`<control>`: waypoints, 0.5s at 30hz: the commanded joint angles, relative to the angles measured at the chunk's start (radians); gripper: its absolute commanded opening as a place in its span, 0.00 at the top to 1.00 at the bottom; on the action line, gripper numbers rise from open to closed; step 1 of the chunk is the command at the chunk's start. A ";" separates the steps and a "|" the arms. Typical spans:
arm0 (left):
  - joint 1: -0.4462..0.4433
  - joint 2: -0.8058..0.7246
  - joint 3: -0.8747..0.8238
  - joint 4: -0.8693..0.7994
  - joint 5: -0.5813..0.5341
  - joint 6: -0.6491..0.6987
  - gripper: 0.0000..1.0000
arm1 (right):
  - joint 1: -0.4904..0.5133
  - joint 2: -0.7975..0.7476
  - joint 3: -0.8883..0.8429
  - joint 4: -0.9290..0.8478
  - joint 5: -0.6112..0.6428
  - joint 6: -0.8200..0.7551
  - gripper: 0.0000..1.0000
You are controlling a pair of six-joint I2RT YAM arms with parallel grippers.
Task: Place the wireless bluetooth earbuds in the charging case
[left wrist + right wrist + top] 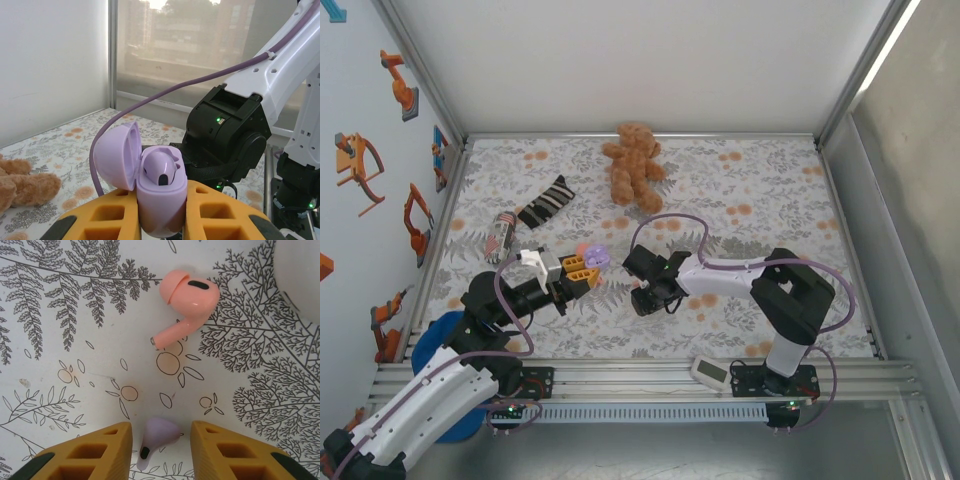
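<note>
From above, the lilac charging case point(596, 256) is seen gripped by the left claw point(582, 270) above the table point(770, 190). At the left wrist, its lid stands open, one lilac earbud point(159, 170) seated inside. At the right wrist, a second lilac earbud point(157, 437) is flanked, untouched, by the parted right claw point(161, 450), a pink earbud point(187, 302) beyond.

White walls point(650, 60), floral mat point(770, 200)
Beyond the left gripper point(160, 216) we see a sunlit window point(165, 55) facing buildings point(210, 25).

Left pincer point(580, 269) clamped, level; right pincer point(161, 447) pointing down, jaws apart.
</note>
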 commanded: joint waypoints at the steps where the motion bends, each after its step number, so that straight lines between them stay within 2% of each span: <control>1: -0.003 -0.004 0.018 0.009 0.000 0.013 1.00 | -0.002 0.032 0.022 0.003 0.004 0.007 0.65; 8: -0.004 -0.004 0.018 0.011 0.000 0.013 1.00 | -0.002 0.036 0.037 -0.008 0.013 0.003 0.72; 15: -0.003 -0.001 0.019 0.010 0.000 0.015 1.00 | -0.002 0.033 0.039 -0.016 0.010 0.004 0.73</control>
